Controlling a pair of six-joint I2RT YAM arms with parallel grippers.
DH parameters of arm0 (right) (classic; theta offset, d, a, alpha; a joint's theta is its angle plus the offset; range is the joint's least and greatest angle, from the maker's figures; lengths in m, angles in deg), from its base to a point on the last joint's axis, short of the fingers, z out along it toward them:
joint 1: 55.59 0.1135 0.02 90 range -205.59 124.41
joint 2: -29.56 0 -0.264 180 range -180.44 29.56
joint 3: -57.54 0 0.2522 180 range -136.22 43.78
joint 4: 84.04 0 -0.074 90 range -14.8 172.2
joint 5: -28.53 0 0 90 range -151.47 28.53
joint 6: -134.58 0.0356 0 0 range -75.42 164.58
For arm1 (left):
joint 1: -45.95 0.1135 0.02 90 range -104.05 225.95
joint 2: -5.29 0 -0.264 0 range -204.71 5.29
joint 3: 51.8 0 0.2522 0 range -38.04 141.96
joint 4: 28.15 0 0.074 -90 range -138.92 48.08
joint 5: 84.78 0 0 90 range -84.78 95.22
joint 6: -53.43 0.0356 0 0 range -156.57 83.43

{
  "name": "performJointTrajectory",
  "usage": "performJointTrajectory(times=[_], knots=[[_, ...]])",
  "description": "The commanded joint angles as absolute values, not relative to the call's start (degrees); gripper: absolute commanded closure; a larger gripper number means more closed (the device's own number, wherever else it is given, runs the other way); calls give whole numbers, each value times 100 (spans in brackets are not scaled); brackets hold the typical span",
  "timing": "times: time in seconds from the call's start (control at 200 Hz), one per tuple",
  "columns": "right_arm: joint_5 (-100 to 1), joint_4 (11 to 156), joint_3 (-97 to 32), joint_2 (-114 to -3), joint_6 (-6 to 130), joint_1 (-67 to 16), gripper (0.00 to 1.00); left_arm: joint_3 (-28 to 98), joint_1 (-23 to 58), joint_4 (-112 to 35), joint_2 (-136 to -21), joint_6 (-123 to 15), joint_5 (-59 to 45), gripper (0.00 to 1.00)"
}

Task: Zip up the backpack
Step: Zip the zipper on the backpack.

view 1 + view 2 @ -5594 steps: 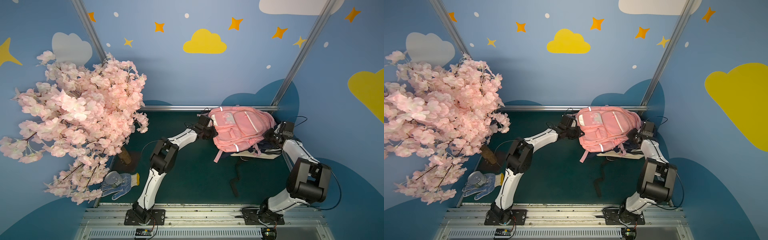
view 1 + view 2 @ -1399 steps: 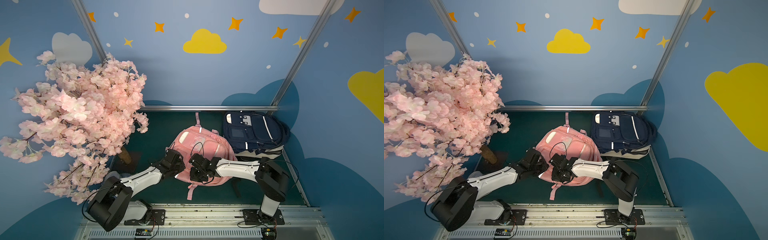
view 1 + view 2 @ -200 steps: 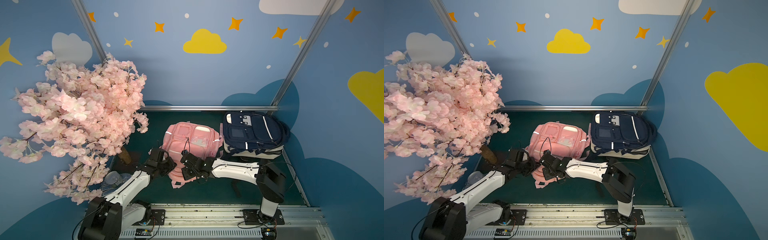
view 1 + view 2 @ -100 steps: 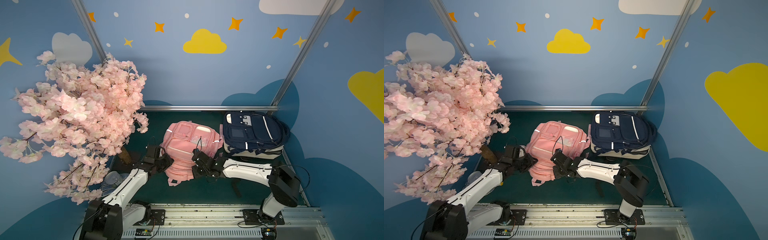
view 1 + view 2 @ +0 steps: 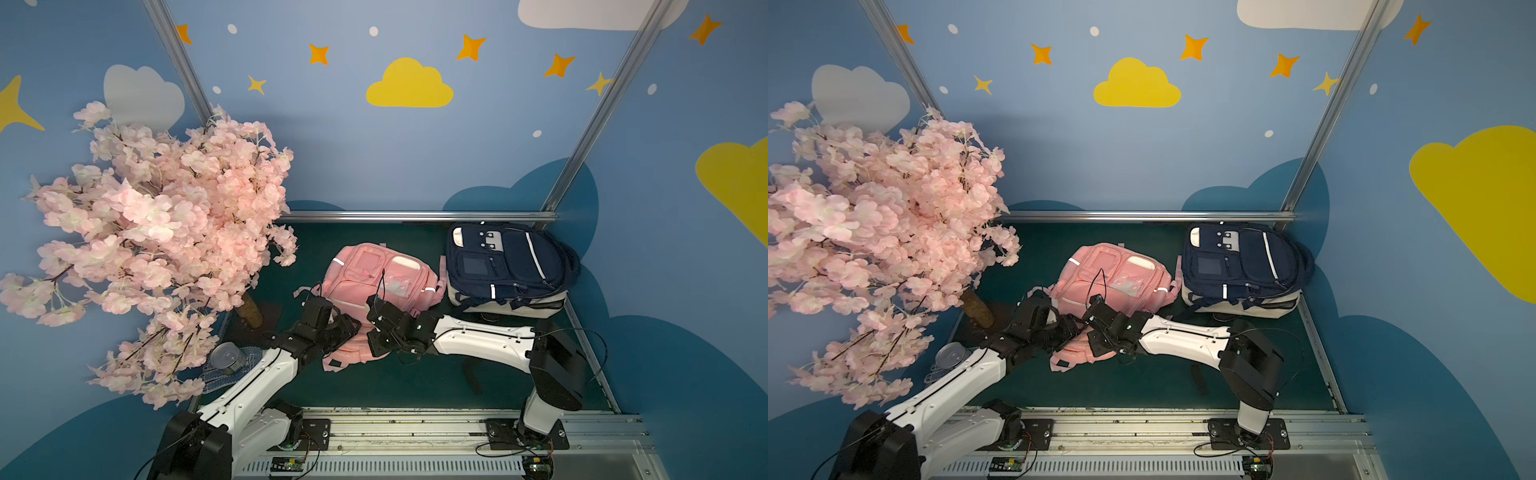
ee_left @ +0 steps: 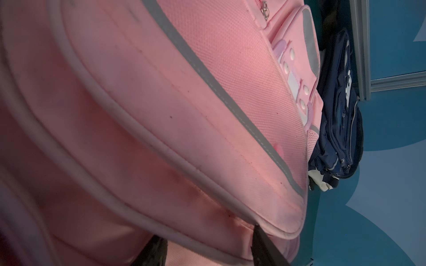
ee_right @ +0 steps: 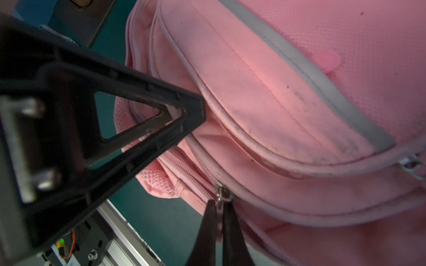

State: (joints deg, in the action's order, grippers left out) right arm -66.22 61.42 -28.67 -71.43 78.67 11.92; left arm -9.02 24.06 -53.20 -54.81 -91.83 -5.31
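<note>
We found the pink backpack (image 5: pixel 382 282) moved from the mat's (image 5: pixel 415 386) back right corner to its middle. The right gripper (image 7: pixel 219 205) pinched the zipper pull (image 7: pixel 221 193). The left gripper (image 5: pixel 349 326), jaws apart, stood just beside, along the zipper's line.

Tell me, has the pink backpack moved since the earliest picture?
Yes. The pink backpack has come off the navy backpack and now lies beside it, nearer the tree trunk.
</note>
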Motion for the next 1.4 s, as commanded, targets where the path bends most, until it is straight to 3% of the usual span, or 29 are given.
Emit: performJointTrajectory(times=[0.0,0.315,0.456,0.766,1.181,1.392], knots=[[-6499,6409,-3102,-7178,7736,1322,100,-1002,2292,-5097,-5628,-9338,-484,46],[-6674,6198,-2795,-6975,7751,1276,100,-814,2407,-5213,-5791,-9179,-222,86],[-6719,6053,-2319,-6732,8058,1016,100,-831,2609,-5370,-5593,-9060,-155,97],[-6687,6084,-1412,-6064,8077,75,100,-1111,2884,-5485,-5105,-8975,-281,97],[-6384,6348,-1737,-6239,7582,-1544,100,-1260,2832,-5558,-4796,-9027,-489,97],[-6018,6404,-1915,-6434,7527,-1614,100,-1297,2654,-5503,-4856,-9042,-498,95]])
